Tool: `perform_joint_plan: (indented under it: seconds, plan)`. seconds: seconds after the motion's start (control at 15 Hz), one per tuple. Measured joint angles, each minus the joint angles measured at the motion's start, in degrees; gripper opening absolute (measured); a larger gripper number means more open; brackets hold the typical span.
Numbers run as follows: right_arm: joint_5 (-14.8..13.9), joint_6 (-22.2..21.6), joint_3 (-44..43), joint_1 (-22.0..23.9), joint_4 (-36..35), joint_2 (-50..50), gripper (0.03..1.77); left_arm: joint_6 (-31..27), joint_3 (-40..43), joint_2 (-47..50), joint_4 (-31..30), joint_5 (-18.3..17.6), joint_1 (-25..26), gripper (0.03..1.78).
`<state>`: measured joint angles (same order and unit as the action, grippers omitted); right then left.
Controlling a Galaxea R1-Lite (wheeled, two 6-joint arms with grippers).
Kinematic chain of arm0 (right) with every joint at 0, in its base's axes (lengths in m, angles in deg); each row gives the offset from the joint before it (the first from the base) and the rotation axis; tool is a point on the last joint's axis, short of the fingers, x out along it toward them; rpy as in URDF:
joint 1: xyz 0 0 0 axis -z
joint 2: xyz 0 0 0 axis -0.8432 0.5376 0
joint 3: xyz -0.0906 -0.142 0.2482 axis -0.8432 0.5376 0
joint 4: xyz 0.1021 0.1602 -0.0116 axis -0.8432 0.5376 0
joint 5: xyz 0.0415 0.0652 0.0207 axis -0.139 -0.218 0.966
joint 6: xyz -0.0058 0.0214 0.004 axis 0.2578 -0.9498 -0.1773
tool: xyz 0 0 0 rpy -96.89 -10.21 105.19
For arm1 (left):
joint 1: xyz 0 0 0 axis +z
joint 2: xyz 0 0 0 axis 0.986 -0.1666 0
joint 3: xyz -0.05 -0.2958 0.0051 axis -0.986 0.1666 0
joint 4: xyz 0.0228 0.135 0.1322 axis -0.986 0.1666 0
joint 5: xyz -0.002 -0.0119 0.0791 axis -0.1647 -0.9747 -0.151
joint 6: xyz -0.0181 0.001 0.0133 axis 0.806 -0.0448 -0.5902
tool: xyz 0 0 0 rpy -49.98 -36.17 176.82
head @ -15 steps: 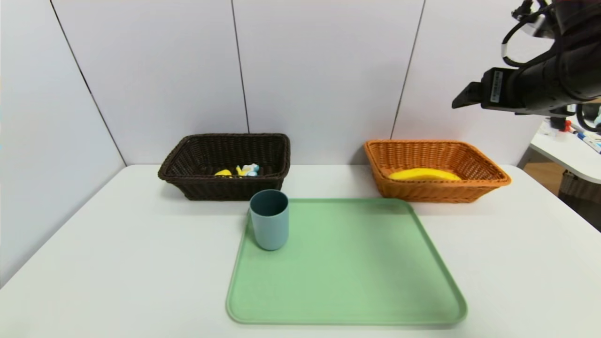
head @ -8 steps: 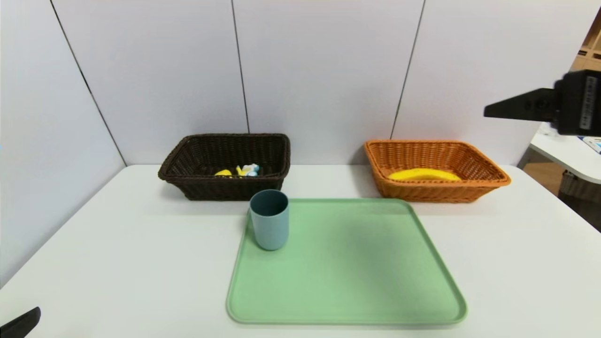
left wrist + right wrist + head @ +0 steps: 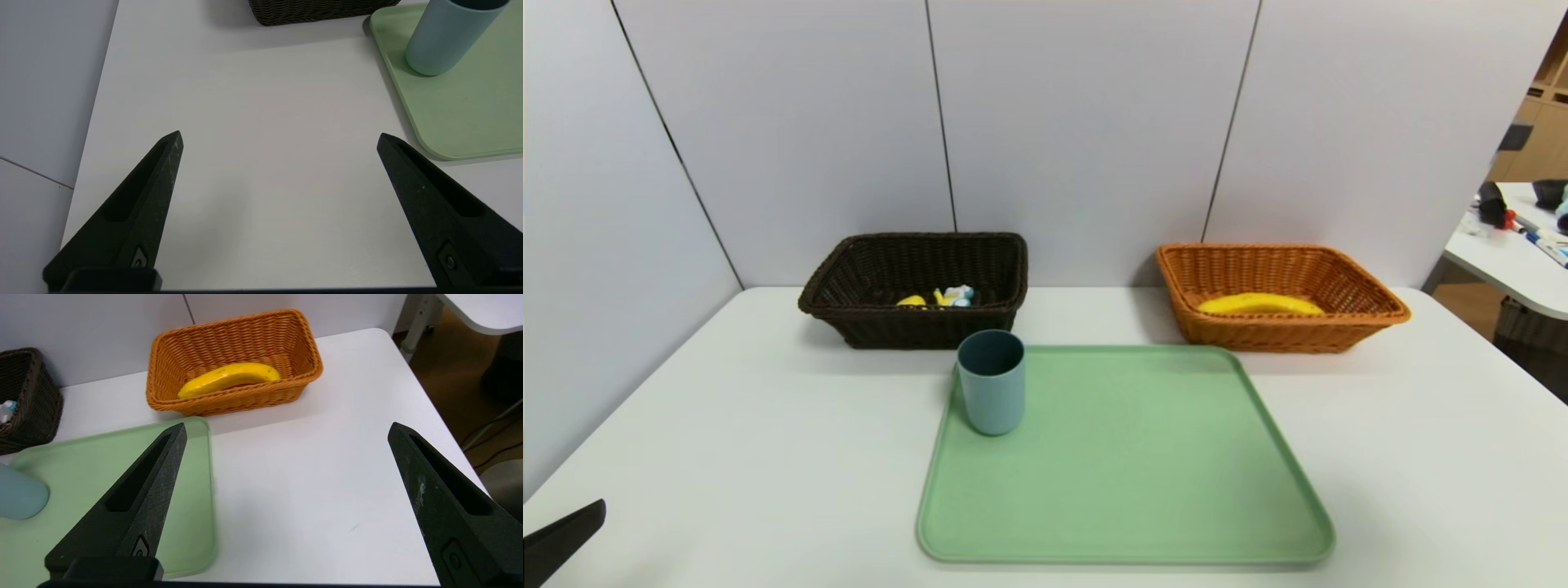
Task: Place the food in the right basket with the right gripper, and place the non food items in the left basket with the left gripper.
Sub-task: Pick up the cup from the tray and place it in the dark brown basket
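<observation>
A blue-grey cup point(image 3: 992, 381) point(image 3: 447, 34) stands upright on the far left corner of the green tray point(image 3: 1127, 490). The dark brown left basket point(image 3: 916, 287) holds a small yellow and blue item point(image 3: 947, 297). A yellow banana point(image 3: 1260, 304) point(image 3: 229, 378) lies in the orange right basket point(image 3: 1282, 296) point(image 3: 235, 361). My left gripper point(image 3: 280, 139) is open and empty above bare table near the front left, short of the cup; one fingertip point(image 3: 564, 541) shows in the head view. My right gripper point(image 3: 286, 430) is open and empty, over the table right of the tray.
The white table point(image 3: 727, 425) is walled at the back and left by grey panels. Past its right edge stands another white table point(image 3: 1515, 261) with small items on it. The floor drops away to the right point(image 3: 457, 371).
The right arm has pulled back out of the head view, from high above the orange basket. The left gripper's fingertip has come into the head view at the bottom left and risen slightly.
</observation>
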<state>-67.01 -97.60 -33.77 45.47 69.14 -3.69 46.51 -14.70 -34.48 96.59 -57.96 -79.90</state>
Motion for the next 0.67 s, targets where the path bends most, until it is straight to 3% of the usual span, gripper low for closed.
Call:
perform_joint_plan:
  seconds: [0.33, 0.47, 0.67]
  plan:
    - [0.48, 0.39, 8.72, 3.8, -0.07, -5.96, 1.69, -1.22, 1.43, -0.65, -0.05, -1.0, -0.41, 1.69]
    - [0.8, 0.59, 11.52, 3.66, -0.07, -7.4, 1.69, -2.68, 1.43, -1.72, -0.52, -3.28, -1.8, 1.69]
    - [3.67, 4.08, 15.8, 1.82, -0.05, -9.81, 1.69, -3.34, 1.27, -3.69, -2.86, -4.91, -5.83, 1.69]
